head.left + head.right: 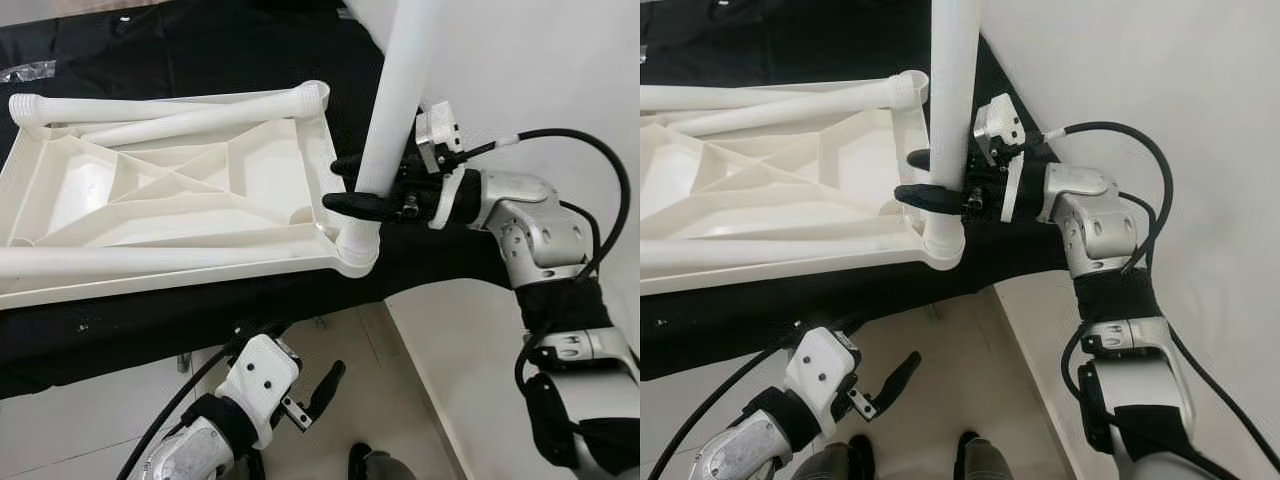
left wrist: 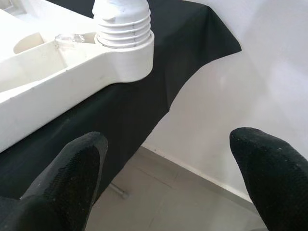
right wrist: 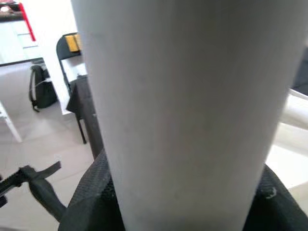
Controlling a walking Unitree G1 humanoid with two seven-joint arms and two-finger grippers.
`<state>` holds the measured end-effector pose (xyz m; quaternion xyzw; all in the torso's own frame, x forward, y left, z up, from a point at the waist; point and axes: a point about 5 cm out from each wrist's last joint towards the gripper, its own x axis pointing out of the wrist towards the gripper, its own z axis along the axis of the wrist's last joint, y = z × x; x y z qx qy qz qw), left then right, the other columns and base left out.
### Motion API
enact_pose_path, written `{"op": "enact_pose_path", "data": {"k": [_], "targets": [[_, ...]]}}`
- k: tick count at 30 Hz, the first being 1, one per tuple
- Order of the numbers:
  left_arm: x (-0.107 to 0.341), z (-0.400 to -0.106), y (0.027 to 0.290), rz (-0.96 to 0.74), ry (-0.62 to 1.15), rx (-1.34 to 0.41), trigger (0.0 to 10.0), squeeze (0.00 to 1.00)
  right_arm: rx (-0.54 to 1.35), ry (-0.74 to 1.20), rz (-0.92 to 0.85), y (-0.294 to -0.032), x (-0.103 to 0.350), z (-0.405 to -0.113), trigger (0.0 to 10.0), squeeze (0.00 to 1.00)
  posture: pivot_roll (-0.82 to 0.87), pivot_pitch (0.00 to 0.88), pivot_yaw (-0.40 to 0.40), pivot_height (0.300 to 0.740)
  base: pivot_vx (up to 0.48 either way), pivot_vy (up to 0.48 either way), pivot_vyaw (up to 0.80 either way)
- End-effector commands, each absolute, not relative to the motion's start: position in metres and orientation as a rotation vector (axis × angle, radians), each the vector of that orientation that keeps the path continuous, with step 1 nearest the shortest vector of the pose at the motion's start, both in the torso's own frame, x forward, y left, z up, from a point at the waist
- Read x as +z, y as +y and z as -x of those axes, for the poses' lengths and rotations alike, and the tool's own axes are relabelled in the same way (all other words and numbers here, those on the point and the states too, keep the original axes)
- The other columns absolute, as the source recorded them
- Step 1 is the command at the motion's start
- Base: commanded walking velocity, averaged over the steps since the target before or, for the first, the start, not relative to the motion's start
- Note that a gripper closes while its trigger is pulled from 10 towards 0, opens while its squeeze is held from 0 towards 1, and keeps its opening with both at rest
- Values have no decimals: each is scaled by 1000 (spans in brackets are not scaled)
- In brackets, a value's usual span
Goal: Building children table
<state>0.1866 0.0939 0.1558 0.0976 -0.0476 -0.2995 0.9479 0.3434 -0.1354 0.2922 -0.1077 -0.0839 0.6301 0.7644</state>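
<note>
A white plastic tabletop (image 1: 170, 190) lies upside down on a black-covered surface. An upright white leg (image 1: 395, 110) stands in the tabletop's near right corner socket (image 1: 357, 250). My right gripper (image 1: 352, 185) is shut on this leg just above the socket. The leg's threaded end (image 2: 122, 24) sits in the socket in the left wrist view. Two more white legs (image 1: 170, 108) lie across the tabletop's far side, and another (image 1: 140, 260) along its near edge. My left gripper (image 1: 318, 395) hangs open in front of the table edge, holding nothing.
The black cloth (image 1: 200, 310) drapes over the surface edge. A white wall (image 1: 520, 70) is close on the right. Light tiled floor (image 1: 380, 390) lies below. A chair and a backpack (image 3: 41, 89) stand farther off in the right wrist view.
</note>
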Motion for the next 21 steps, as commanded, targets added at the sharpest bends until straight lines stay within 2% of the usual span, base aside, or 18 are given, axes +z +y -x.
{"op": "enact_pose_path", "data": {"k": [1,5,7,8,9,10,12,13,15,16,17,19,21], "targets": [[153,-182,93,-201,-79,-615,10000,0,1416,-143,229,-135,283,-344,0,0,51,285,-47,740,0,0,0],[153,-182,92,-198,-81,-614,10000,0,1362,-135,231,-141,277,-346,0,0,49,281,-50,740,0,0,0],[153,-182,92,-196,-83,-612,10000,0,1211,-123,195,-145,261,-350,0,0,40,278,-58,740,0,0,0],[153,-182,92,-196,-83,-612,10000,0,1211,-123,195,-145,261,-350,0,0,40,278,-58,740,0,0,0],[153,-182,92,-194,-83,-610,10000,0,1087,-88,162,-142,246,-351,0,0,41,282,-65,740,0,0,0],[153,-182,92,-194,-83,-610,10000,0,1087,-88,162,-142,246,-351,0,0,41,282,-65,740,0,0,0],[153,-182,93,-191,-85,-607,10000,0,602,51,114,-128,198,-341,0,0,31,288,-58,740,0,0,0],[154,-183,93,-191,-86,-608,10000,0,415,100,106,-119,182,-325,0,0,32,290,-49,740,0,0,0],[154,-183,93,-191,-86,-608,10000,0,415,100,106,-119,182,-325,0,0,32,290,-49,740,0,0,0],[154,-184,94,-191,-86,-609,10000,0,307,123,99,-115,176,-314,0,0,32,290,-49,740,0,0,0],[154,-184,94,-191,-86,-609,10000,0,307,123,99,-115,176,-314,0,0,32,290,-49,740,0,0,0],[153,-187,95,-191,-85,-610,10000,0,310,97,91,-97,181,-306,0,0,12,273,-36,740,0,0,0],[152,-190,95,-192,-84,-611,10000,0,334,65,84,-87,188,-311,0,0,15,265,-42,740,0,0,0]]}}
